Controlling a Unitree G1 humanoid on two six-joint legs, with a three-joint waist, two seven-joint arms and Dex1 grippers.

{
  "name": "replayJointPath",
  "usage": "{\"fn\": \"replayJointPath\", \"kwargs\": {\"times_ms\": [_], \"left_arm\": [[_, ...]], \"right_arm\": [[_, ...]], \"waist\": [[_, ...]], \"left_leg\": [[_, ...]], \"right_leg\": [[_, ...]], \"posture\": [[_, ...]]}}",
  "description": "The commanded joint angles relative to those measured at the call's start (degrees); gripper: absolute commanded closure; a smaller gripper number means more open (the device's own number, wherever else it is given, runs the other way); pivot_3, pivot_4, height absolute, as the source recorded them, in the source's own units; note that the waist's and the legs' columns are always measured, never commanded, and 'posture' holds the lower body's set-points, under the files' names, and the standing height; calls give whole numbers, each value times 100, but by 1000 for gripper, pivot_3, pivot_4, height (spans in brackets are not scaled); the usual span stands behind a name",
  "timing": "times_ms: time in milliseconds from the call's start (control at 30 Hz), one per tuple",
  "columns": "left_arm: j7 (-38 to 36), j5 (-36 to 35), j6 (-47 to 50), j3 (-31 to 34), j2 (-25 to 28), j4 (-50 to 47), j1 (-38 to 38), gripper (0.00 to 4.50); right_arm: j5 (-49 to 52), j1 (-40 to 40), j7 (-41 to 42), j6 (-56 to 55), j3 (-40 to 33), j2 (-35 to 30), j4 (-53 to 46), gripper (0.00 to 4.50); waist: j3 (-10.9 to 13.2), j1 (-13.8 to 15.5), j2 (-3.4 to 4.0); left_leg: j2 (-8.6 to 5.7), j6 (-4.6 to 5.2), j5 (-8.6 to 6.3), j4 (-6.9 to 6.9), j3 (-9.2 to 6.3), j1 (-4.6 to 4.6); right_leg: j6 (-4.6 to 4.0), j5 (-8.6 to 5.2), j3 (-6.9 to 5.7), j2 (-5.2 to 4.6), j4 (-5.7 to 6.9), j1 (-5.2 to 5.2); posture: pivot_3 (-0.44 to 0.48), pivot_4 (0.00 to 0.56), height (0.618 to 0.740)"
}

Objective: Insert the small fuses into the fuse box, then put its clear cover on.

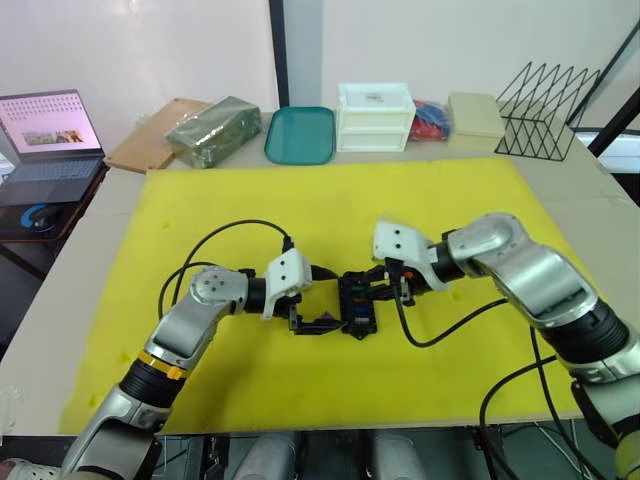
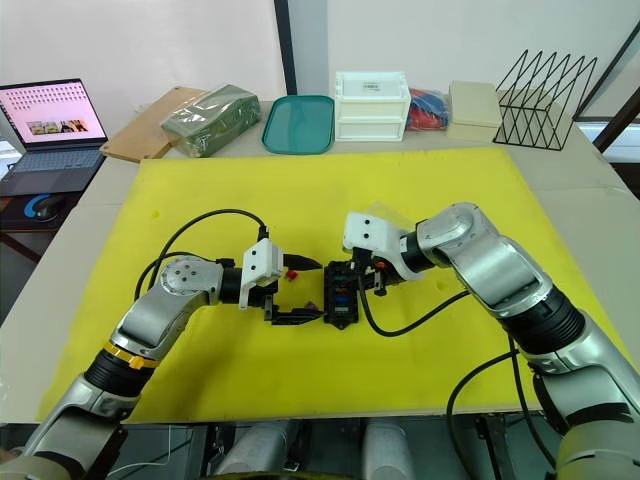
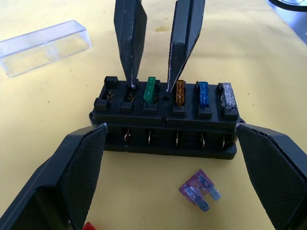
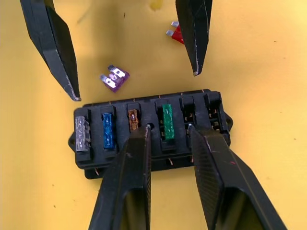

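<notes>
Fuse box [image 3: 165,120] holds green, amber, blue, grey fuses; purple fuse [image 3: 199,188] loose beside. Both end effectors apart.

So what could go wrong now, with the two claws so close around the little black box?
1. The right gripper straddles the green fuse in the fuse box; a crooked push might bend or tip it.
2. The purple fuse and red fuse lie loose on the yellow mat beside the left gripper, so a careless move could knock them away.
3. The clear cover sits nearby and could get shoved.
</notes>
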Motion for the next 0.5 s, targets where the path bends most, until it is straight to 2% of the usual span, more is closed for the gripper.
{"fn": "replayJointPath", "kwargs": {"times_ms": [33,167,267,333,500], "left_arm": [[21,-13,-20,53,16,-208,-49,0],[36,-14,-17,72,18,-178,-53,0],[34,-15,-27,90,28,-142,-64,0],[36,-16,-27,97,31,-132,-67,0],[41,-13,-12,102,44,-134,-72,0]], "right_arm": [[150,-199,-50,88,-335,1,-315,3153],[296,-209,-141,154,-520,53,-378,3153],[414,-139,-215,154,-615,124,-354,3730],[436,-55,-257,104,-624,158,-313,4366],[454,256,-375,-59,-614,233,-149,4442]], "waist": [[0,-2,0],[0,0,0],[0,-5,0],[0,0,0],[0,-4,0]], "left_leg": [[0,0,0,0,0,0],[0,0,0,-1,0,0],[0,0,0,-1,0,0],[0,0,0,-1,0,0],[0,0,0,0,0,0]], "right_leg": [[0,0,0,0,0,0],[0,0,0,0,0,-2],[0,0,0,0,0,-2],[0,0,0,0,0,-2],[0,0,0,0,0,-1]], "posture": [[0,150,740],[0,150,740],[0,150,740],[0,150,740],[0,150,740]]}}
